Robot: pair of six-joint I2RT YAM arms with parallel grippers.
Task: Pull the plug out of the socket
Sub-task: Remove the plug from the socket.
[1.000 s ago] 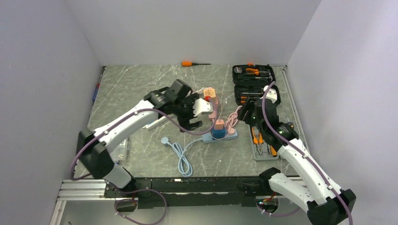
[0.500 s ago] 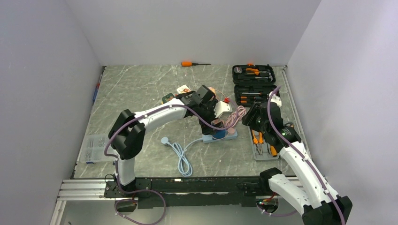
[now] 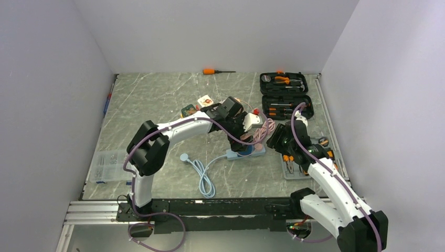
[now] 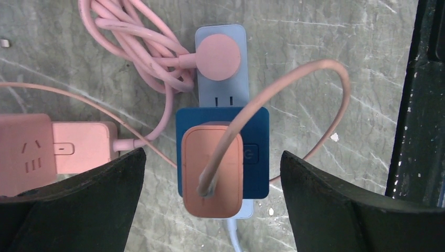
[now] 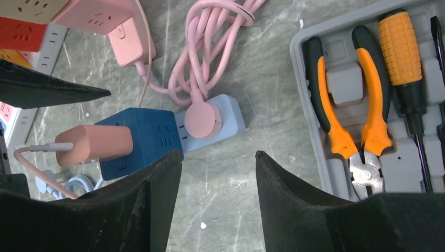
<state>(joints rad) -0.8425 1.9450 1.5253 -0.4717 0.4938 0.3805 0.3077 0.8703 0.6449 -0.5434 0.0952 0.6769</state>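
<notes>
A salmon plug (image 4: 212, 170) with a thin cord sits in a dark blue cube adapter (image 4: 257, 157), which is pushed into a light blue socket strip (image 4: 220, 86). A round pink plug (image 4: 220, 56) occupies the strip's far end. My left gripper (image 4: 212, 153) hangs open directly above the salmon plug, its black fingers (image 4: 78, 202) wide on either side and touching nothing. In the top view it is over the strip (image 3: 245, 137). My right gripper (image 5: 218, 155) is open over bare table just beside the blue cube (image 5: 139, 139) and the strip (image 5: 220, 123).
A pink socket block (image 4: 31, 152) and coiled pink cable (image 5: 204, 58) lie beside the strip. Pliers (image 5: 349, 110) and a screwdriver (image 5: 404, 52) fill a grey tray on the right. An open tool case (image 3: 283, 92), orange screwdriver (image 3: 215, 71), pale blue cable (image 3: 202, 176) and clear box (image 3: 107, 165) are also around.
My left arm swung right and down over the socket strip, still open. My right arm came in lower toward the strip's right end, its jaws narrowing slightly.
</notes>
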